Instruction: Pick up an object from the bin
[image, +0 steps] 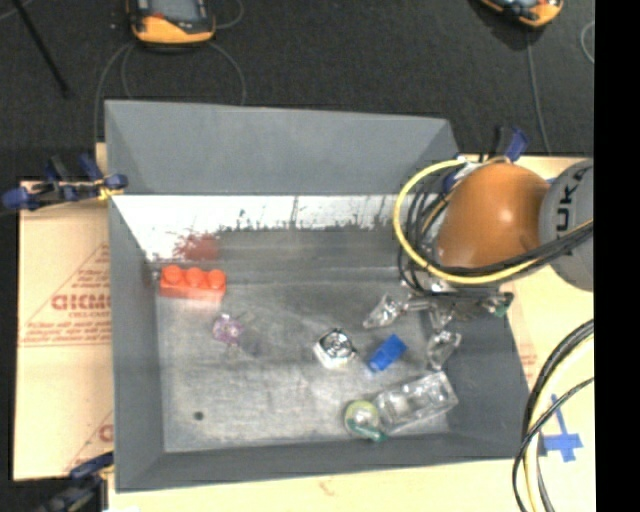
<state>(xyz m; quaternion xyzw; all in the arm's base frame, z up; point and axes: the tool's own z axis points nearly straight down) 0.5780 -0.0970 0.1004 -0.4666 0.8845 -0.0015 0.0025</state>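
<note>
The grey metal bin (135, 340) holds a few loose things spread across its floor. Furthest left, near the far wall, lies an orange brick (192, 281) with round studs along its top, well apart from everything else. Toward the near wall below it sits a tiny dark speck (198, 416), too small to name. A little to the right of the brick is a small translucent lilac piece (229, 329), lying alone on bare metal. Around the middle of the floor rests a silvery round thing (335, 348), and near it toward the near wall lies a clear plastic piece (412, 402), perhaps a small bottle or case on its side, with a green ring (362, 418) at its left end. Just right of the silvery thing is a small blue block (386, 354), tilted, lying on the floor between the silvery thing and the clear piece. The claw (412, 328) hangs right beside this blue block on its far-right side, its two metal fingers (383, 312) spread apart, one to the block's far side and the other to its right; the block lies near the gap rather than within it. Above the claw sits the arm's orange dome (490, 215), with a yellow cable (402, 215) looped about it.
</note>
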